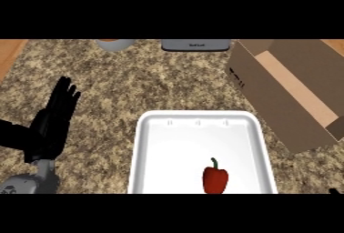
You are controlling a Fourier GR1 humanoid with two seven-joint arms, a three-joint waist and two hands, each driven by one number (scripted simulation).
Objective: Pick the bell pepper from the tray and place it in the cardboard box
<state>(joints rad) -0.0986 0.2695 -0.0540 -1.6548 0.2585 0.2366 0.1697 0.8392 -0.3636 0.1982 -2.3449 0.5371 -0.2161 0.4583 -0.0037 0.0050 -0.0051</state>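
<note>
The pepper (215,180) lies untouched in the tray (153,150), well to the right of the left hand (53,123), which rests open, fingers straight. The box (282,95) stands further right, open. The right hand barely shows; its state I cannot tell. Picking and placing both remain.

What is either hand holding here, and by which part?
Nothing. The left hand rests open beside the tray; the bell pepper lies untouched in it. The right hand barely shows at the edge.
</note>
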